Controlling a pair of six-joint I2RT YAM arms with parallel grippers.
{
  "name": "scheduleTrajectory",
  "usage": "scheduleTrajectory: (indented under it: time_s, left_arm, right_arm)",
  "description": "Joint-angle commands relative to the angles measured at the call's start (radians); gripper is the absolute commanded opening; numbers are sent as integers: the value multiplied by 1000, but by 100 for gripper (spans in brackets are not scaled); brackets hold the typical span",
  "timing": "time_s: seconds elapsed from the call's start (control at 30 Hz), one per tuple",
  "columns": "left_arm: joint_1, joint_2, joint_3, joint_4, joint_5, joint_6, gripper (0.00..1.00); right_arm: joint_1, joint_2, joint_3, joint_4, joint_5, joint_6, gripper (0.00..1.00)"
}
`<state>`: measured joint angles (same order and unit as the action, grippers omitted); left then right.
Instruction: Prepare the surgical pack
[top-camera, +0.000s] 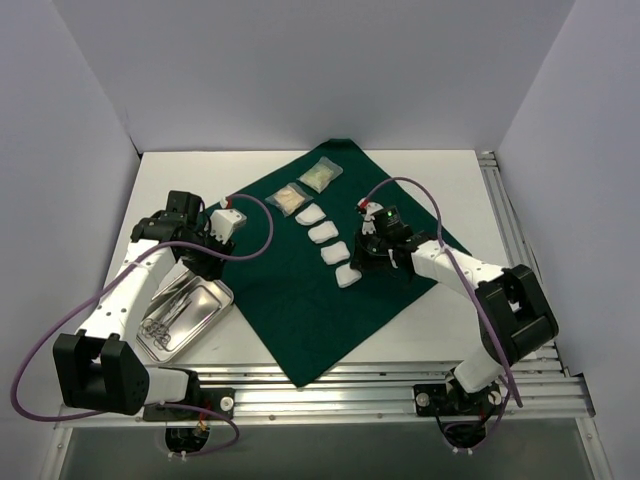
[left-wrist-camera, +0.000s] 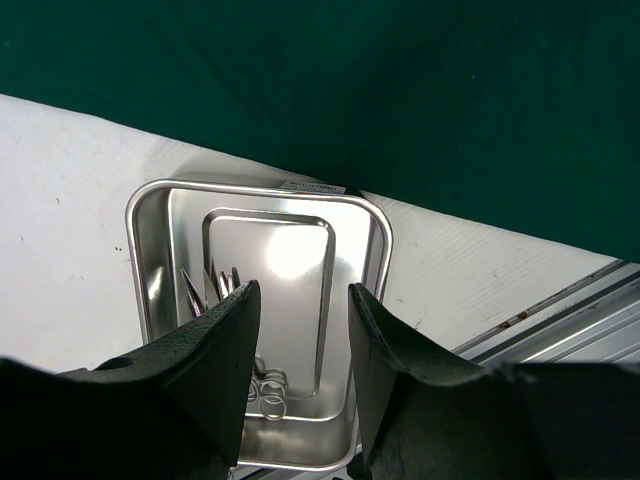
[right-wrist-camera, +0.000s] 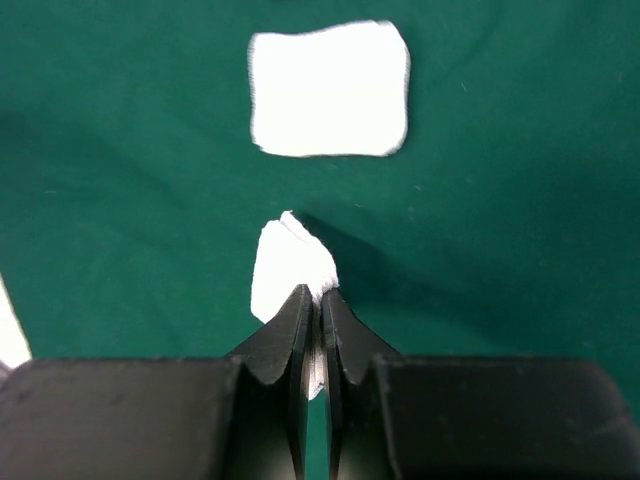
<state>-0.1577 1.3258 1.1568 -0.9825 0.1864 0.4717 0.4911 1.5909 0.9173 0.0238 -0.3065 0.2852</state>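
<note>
The dark green drape (top-camera: 330, 300) lies spread on the table. A row of several white gauze pads (top-camera: 323, 233) lies on it, with two clear packets (top-camera: 288, 198) behind. My right gripper (right-wrist-camera: 313, 292) is down at the near end of that row (top-camera: 360, 262), shut on a gauze pad (right-wrist-camera: 290, 262) that is bunched up off the cloth. Another pad (right-wrist-camera: 330, 88) lies flat beyond it. The steel tray (left-wrist-camera: 260, 186) sits left of the drape with steel instruments (left-wrist-camera: 212, 285) in it. My left gripper (left-wrist-camera: 300, 292) hangs open above the tray (top-camera: 215, 292), holding nothing.
A metal rail (top-camera: 400, 385) runs along the near table edge, and another (top-camera: 505, 210) runs down the right side. White walls enclose the table at the back and on both sides. The tray's far right corner almost touches the drape's edge (left-wrist-camera: 345, 190).
</note>
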Motion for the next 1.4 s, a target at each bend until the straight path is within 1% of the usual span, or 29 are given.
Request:
scheduleTrajectory:
  time_s: [0.0,0.17,0.2,0.3,0.37,0.4,0.5,0.73,0.97,1.17,1.37]
  left_arm:
    - [-5,-28,12,39,-2,-2,50]
    - [-3,-10,35,31,-7,-5,50]
    - [-5,-8,40,30,-5,-7,49]
    - [-3,-7,47,31,-2,-11,49]
    - [-5,-7,47,31,-4,-13,49]
    - [-5,-5,47,31,-5,-13,49]
    - [-6,0,46,31,-7,-13,49]
    - [-8,29,61,42,1,-25,49]
    - [-11,44,67,48,2,-27,49]
    - [-14,39,61,48,2,-28,49]
    - [-14,35,52,50,-4,-24,49]
  right_arm:
    - [15,-54,66,-54,-36,-38,0]
    - [18,-3,182,-77,-75,-80,0]
    - [18,35,237,-82,-89,-86,0]
    - [17,117,331,-91,-108,-132,0]
    - [11,165,371,-111,-98,-176,0]
    - [9,214,409,-122,-106,-191,0]
    - [4,292,463,-159,-129,-221,0]
    - [-39,359,463,-128,-163,-215,0]
    - [-74,394,440,-104,-149,-207,0]
    - [-72,443,472,-120,-181,-225,0]
    - [-72,452,466,-102,-189,-216,0]
